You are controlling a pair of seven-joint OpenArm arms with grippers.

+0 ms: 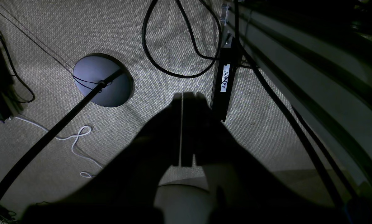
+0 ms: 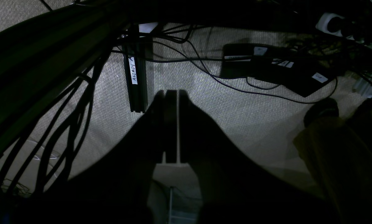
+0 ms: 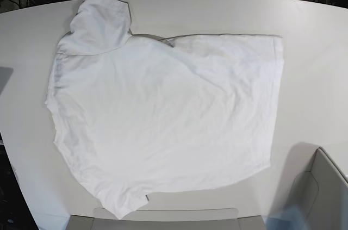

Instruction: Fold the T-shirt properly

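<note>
The white T-shirt [image 3: 163, 116] lies spread out flat and wrinkled on the white table [image 3: 318, 61], with one sleeve [image 3: 100, 23] pointing to the far left corner. Neither arm appears in the base view. In the left wrist view my left gripper [image 1: 182, 96] hangs over carpeted floor, its dark jaws pressed together with nothing between them. In the right wrist view my right gripper [image 2: 177, 93] is also shut and empty above the carpet. Neither wrist view shows the T-shirt.
A grey box edge [image 3: 321, 186] sits at the table's near right corner. On the floor are a round stand base [image 1: 102, 80], looping cables [image 1: 173, 46], a labelled black bar [image 1: 224, 84] and power bricks [image 2: 276, 67]. Dark table framing fills one side of each wrist view.
</note>
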